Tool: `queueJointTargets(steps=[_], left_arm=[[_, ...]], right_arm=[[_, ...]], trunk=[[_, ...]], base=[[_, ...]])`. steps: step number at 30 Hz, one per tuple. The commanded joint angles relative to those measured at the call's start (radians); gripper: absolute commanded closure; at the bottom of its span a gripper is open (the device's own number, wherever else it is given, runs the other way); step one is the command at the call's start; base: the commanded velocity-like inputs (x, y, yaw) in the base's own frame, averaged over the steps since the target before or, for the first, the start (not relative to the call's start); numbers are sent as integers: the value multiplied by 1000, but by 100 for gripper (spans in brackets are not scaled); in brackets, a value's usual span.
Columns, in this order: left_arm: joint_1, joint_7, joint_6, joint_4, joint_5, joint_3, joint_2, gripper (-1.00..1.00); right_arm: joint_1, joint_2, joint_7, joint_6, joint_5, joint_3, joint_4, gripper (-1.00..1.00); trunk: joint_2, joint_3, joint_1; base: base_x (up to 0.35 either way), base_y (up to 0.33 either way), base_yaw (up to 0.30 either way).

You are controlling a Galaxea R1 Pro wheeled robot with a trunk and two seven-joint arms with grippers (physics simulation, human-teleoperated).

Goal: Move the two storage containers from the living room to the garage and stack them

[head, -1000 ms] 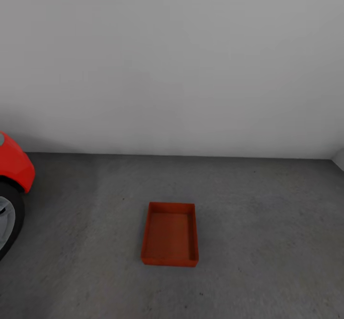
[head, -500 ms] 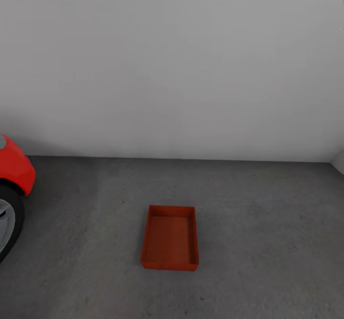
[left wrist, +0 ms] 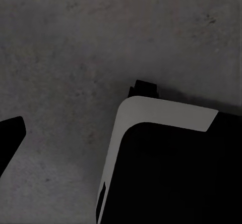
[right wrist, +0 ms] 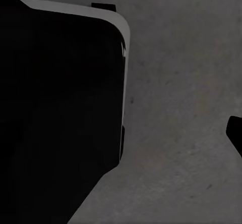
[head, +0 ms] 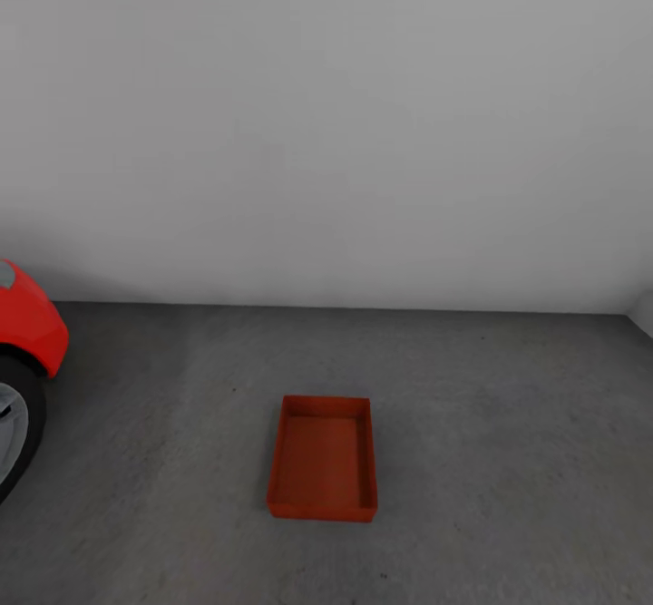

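A red-orange open-topped storage container point(head: 321, 458) sits on the dark grey concrete garage floor point(head: 508, 424); a red car point(head: 27, 333), cut off, at nine o'clock. Wrist views show the robot's dark base point(left wrist: 171, 168); whether either pincer is open cannot be told.

red car point(head: 27, 333), white wall point(head: 326, 124)

**Bare garage corner: white wall, grey concrete**

Plain white wall point(head: 326, 115) fills upper half of head view, no marks or fittings. Meets dark grey concrete floor point(head: 508, 460) at a straight line approx mid-frame; floor rough, matte, mottled w/ small dark specks. Far right edge: wall corner turns in. Left edge, lower half: front of red car point(head: 29, 328) w/ dark tyre point(head: 18, 424) on the floor. Light soft, even; faint shading along wall base.
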Motion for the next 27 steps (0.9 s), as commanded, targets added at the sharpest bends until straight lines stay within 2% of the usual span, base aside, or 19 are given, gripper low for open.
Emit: queueJointTargets(steps=[1,27], left_arm=[[0,2,-3,0,8,-9,0,-100],[-1,2,-3,0,7,-9,0,-100]], right_arm=[[-1,0,-1,-5,11,-8,3,-100],[-1,-1,16,-5,11,-5,3,-100]], trunk=[[-1,1,0],[-1,42,0]], base=[[0,0,0],[0,0,0]])
